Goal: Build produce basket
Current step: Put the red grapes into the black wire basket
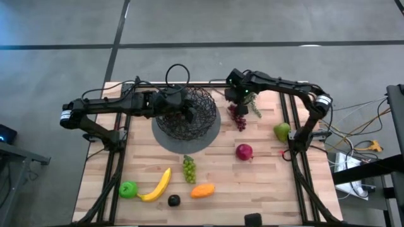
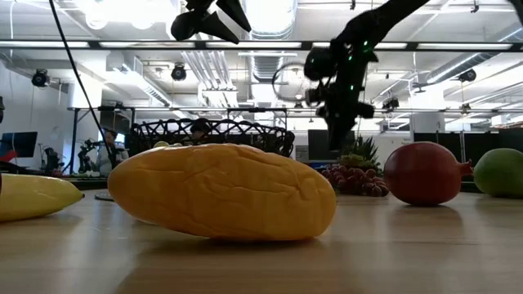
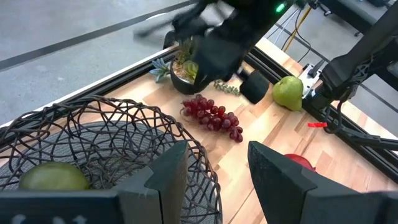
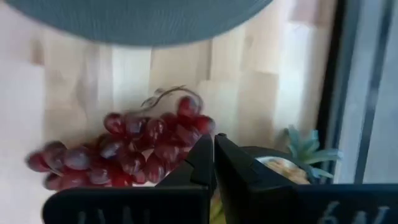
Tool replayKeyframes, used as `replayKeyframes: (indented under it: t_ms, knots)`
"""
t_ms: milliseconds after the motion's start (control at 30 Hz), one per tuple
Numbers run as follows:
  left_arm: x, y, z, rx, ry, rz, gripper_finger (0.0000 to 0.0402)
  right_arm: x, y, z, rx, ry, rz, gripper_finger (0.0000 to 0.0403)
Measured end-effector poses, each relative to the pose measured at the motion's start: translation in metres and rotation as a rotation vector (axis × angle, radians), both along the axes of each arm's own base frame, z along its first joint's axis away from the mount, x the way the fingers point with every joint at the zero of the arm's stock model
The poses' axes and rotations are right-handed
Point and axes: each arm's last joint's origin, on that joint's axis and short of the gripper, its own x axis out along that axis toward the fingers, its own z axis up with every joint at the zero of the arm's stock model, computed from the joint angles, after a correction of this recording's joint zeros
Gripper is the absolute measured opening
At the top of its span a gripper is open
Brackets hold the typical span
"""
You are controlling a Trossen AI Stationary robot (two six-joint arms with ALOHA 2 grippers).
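Note:
The dark wire-mesh basket (image 1: pixel 186 113) stands on a flat grey disc (image 1: pixel 208 140). In the left wrist view a green fruit (image 3: pixel 53 177) lies inside the basket (image 3: pixel 93 134). My left gripper (image 1: pixel 188 112) (image 3: pixel 214 174) hangs open over the basket's right part, holding nothing. My right gripper (image 1: pixel 240 98) (image 4: pixel 213 158) is shut and empty, above the purple grapes (image 1: pixel 238 118) (image 4: pixel 124 149) that lie on the table beside the basket. On the near table lie green grapes (image 1: pixel 189 169), a banana (image 1: pixel 158 186), a green apple (image 1: pixel 128 189), an orange fruit (image 1: pixel 202 190) and a dark avocado (image 1: pixel 173 200).
A small potted plant (image 1: pixel 250 102) (image 4: pixel 292 155) stands right by my right gripper. A red pomegranate (image 1: pixel 244 151) and a green pear (image 1: pixel 282 131) lie to the right, the pear near the right arm's base. Frame rails run along the table's left and right sides.

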Motion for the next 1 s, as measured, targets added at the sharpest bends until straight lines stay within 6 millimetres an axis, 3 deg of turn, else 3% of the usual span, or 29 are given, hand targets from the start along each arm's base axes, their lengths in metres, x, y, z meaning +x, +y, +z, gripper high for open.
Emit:
replayKeyframes:
  t_ms: [167,267,433,600,800,1000]
  knots:
    - [0.000,0.000,0.000,-0.001,-0.001,0.000,0.0152,-0.012,0.009,0.032,-0.010,-0.109,-0.069,0.0008]
    - [0.000,0.000,0.000,-0.002,-0.002,0.001,0.0152,-0.014,0.011,0.037,0.006,-0.134,-0.109,0.0008]
    - [0.000,0.000,0.000,-0.001,-0.002,0.001,0.0152,-0.007,0.007,0.014,0.092,-0.095,-0.113,0.0019]
    - [0.000,0.000,0.000,-0.001,-0.002,0.001,0.0152,0.009,-0.002,-0.021,0.155,-0.035,-0.099,0.0069]
    - [0.000,0.000,0.000,-0.001,-0.002,0.000,0.0152,0.021,-0.010,-0.045,0.154,0.012,-0.026,0.0140]
    - [0.000,0.000,0.000,-0.001,-0.002,0.001,0.0152,0.025,-0.014,-0.069,0.161,0.071,0.030,0.0165]
